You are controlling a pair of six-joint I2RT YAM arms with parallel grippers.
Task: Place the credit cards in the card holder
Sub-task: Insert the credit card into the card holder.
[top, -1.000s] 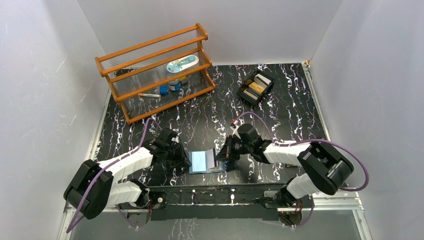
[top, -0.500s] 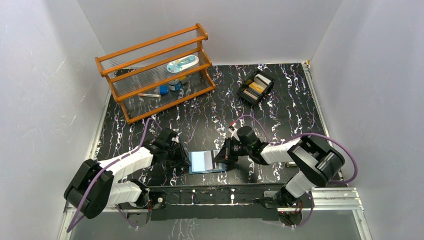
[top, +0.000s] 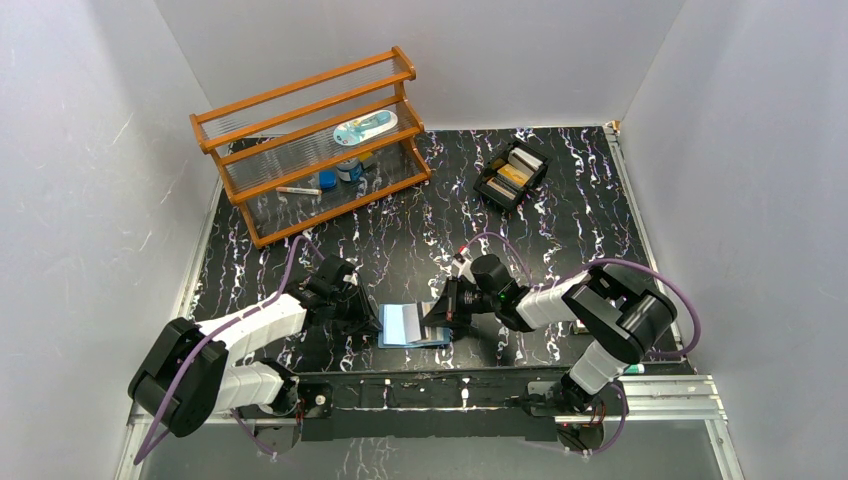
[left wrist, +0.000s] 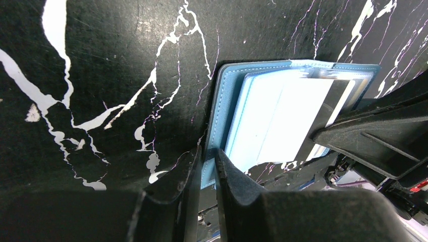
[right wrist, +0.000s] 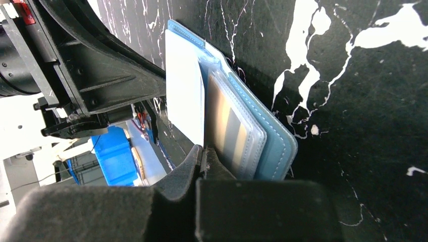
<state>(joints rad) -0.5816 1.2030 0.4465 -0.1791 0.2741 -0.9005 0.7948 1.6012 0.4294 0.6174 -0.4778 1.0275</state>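
The blue card holder (top: 405,325) lies open on the black marbled table near the front edge. My left gripper (left wrist: 208,166) is shut on the edge of its left cover (left wrist: 222,116), pinning it. My right gripper (right wrist: 203,154) is shut on a pale cream credit card (right wrist: 184,101), held edge-on over the holder's inner pockets (right wrist: 275,146). A gold-striped card (right wrist: 227,121) sits in a clear inner sleeve. From the left wrist, the pale card (left wrist: 298,111) covers most of the light blue inside. More credit cards (top: 513,175) rest in the far tray.
A black tray (top: 483,187) sits at the back right. A wooden three-tier rack (top: 310,140) with small items stands at the back left. White walls enclose the table on three sides. Both arms meet over the holder.
My right gripper has moved left with the pale card, bringing it further over the open holder. The left gripper has kept its hold on the cover.
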